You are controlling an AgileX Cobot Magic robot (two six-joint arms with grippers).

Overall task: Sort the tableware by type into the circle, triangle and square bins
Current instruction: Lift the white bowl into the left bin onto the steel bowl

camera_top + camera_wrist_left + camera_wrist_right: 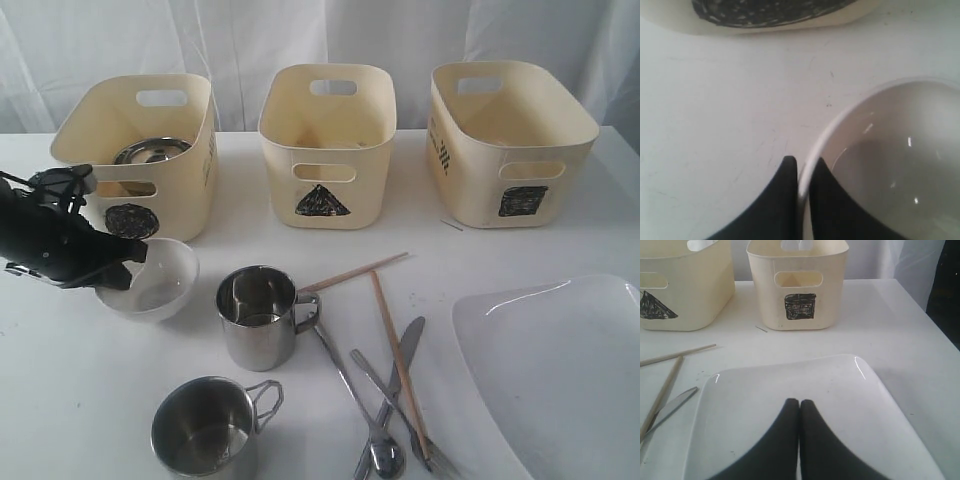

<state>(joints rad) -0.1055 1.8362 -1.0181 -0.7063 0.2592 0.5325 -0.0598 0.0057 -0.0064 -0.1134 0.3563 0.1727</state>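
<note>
Clamped on the near rim of the small white bowl [890, 165], the left gripper [804, 163] has one finger inside the rim and one outside, as the left wrist view shows. The bowl sits on the table just in front of the circle bin [175, 205]. A steel bowl [152, 150] already lies inside that bin, so I judge one piece sorted and a second in hand.

The triangle bin [282, 165] in the middle shows nothing I can make out inside. In front of it two steel mugs [257, 318] stand upright, one nearer the bins and one close to the table's front edge. Right of the mugs lie the wooden chopsticks [352, 272], two of them and splayed apart, with the spoon [387, 458], fork [365, 365] and knife [412, 335] crossing in a loose heap.

The square bin [470, 170] on the right looks empty too. The large white plate [560, 370] rests flat before it. Over the plate hangs the right gripper [799, 402], its jaws pressed together with nothing between them.

Counted: three bins, two bowls, two mugs, two chopsticks, one spoon, one fork, one knife and one plate. By my reckoning, the mugs, chopsticks, cutlery and plate are all left to sort.
</note>
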